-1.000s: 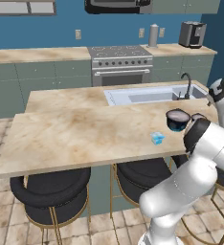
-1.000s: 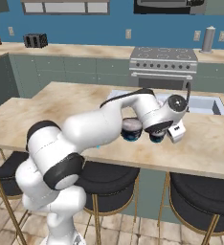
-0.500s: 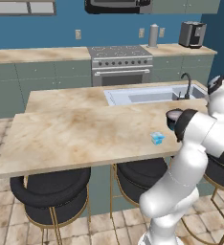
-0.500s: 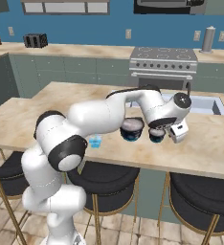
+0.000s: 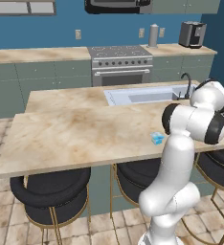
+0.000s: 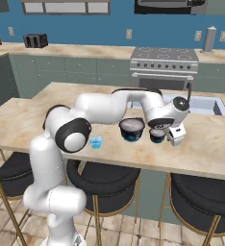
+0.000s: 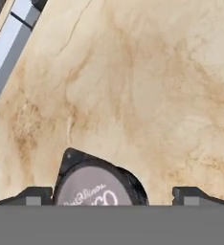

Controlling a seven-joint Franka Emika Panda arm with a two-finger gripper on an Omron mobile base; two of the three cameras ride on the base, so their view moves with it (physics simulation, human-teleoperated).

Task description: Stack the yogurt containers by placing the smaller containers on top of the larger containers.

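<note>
A squat dark navy tub (image 6: pixel 131 129) with a pale grey lid is sitting on the marble island counter (image 6: pixel 28 120), just to the left of the gripper (image 6: pixel 158 136) in the right base view. A second, smaller dark container (image 7: pixel 99 184) with a grey lid is lying between the fingers, which are standing wide apart on either side of it without touching it; the left fingertip (image 7: pixel 33 195) and the right one are both showing clear of its sides. Its lid is carrying cursive white writing, partly cut off and too blurred to read with confidence. A tiny light-blue cup (image 6: pixel 95 141) is resting near the counter's front edge, well apart from the fingers, beyond the navy tub; the arm's elbow is hanging just beside it. What the containers are holding cannot be told, since all are lidded. A sink (image 5: pixel 142 94) is lying behind the fingers, a stove (image 6: pixel 163 67) further back, and black stools (image 6: pixel 105 178) are standing below the counter.
</note>
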